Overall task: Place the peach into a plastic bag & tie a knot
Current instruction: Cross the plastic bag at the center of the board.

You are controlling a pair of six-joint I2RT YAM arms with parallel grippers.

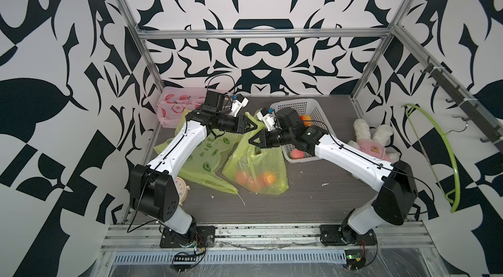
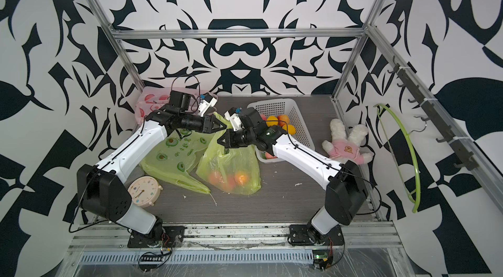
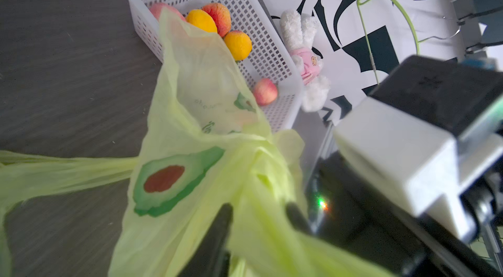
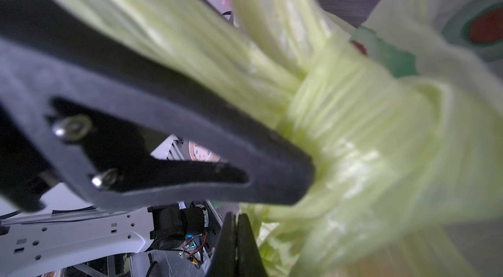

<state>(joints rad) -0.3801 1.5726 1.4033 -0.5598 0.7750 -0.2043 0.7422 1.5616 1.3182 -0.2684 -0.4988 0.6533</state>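
A yellow-green plastic bag [image 1: 255, 169] with avocado prints stands mid-table, its top pulled up. Orange and pink fruits [image 1: 242, 177] show through its side; I cannot tell which is a peach. My left gripper [image 1: 254, 126] and right gripper [image 1: 251, 141] meet at the bag's top. In the left wrist view the left gripper [image 3: 258, 207] has its jaws closed in on a bunched handle. In the right wrist view the right gripper [image 4: 236, 217] is shut with green plastic at its tips. One handle wraps round the other [image 4: 340, 126]. More peaches [image 3: 265, 94] lie in the basket.
A white perforated basket [image 1: 299, 107] stands at the back right, behind the right arm. A second green bag [image 1: 201, 161] lies flat under the left arm, with a pink bag [image 1: 177, 104] behind it. A clock [image 2: 144, 190], a plush rabbit [image 1: 370, 142] and a green hanger [image 1: 451, 158] are nearby.
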